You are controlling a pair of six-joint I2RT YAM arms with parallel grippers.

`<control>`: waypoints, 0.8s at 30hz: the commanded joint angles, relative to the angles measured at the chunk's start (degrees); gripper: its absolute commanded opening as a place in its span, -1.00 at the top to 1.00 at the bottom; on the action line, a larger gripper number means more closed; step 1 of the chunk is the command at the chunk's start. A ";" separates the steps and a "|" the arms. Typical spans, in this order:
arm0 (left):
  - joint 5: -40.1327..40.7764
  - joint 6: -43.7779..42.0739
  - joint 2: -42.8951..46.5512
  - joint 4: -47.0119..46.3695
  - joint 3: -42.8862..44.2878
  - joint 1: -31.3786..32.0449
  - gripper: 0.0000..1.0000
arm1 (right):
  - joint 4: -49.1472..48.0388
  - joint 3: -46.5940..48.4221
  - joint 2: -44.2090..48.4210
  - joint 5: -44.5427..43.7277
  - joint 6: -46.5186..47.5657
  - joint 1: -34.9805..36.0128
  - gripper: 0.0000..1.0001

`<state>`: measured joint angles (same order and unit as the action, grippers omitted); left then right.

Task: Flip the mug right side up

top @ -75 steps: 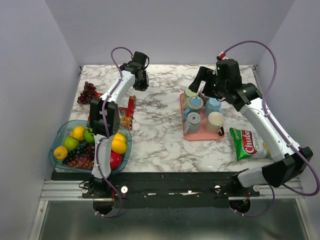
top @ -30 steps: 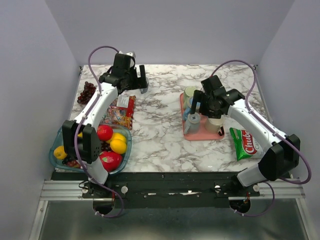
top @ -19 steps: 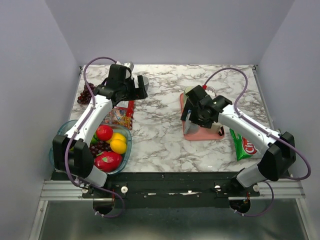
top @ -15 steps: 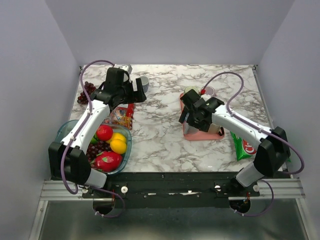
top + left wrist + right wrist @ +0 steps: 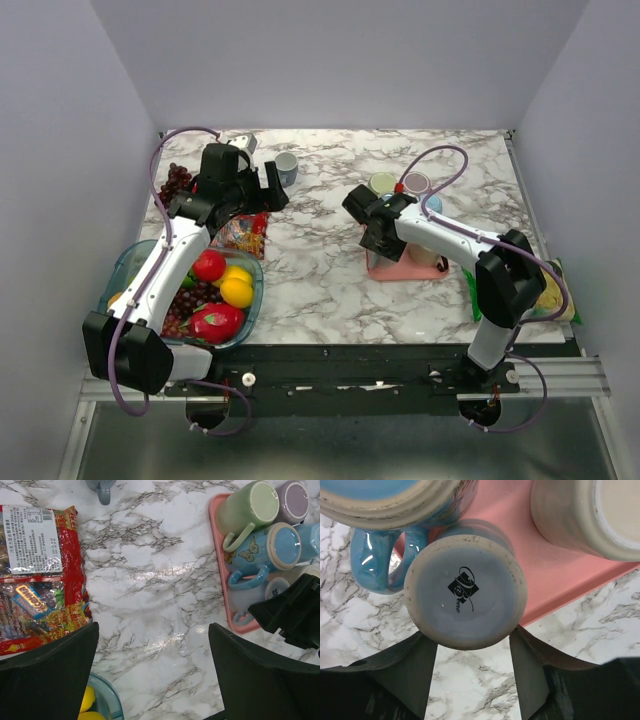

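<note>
Watch the squeeze: the glossy blue butterfly mug (image 5: 380, 500) has its handle just beside the pale grey-blue ceramic mug (image 5: 465, 597), so a finger could catch it and drag both; a glazed wall may also slip mid-flip, and the mug could knock the cream mug (image 5: 580, 515). Target stands inverted at the near-left corner of the pink plastic tray (image 5: 555, 575), by the marble desk (image 5: 470, 685); base up, mouth down, long axis vertical; handle hidden. Your right fingers (image 5: 415, 675) are spread either side of it; contact unclear. Left fingers (image 5: 45, 675) are spread wide, empty.
</note>
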<state>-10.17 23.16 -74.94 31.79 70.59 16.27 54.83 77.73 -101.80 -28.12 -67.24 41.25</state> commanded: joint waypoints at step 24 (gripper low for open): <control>-0.37 -0.39 0.93 -1.91 -3.53 0.25 -0.98 | -2.53 -7.16 2.83 -6.33 1.41 0.49 -0.12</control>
<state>-10.20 23.16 -74.78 30.89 67.70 16.27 52.16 71.50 -101.56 -29.63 -65.39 41.52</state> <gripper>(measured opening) 0.988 0.603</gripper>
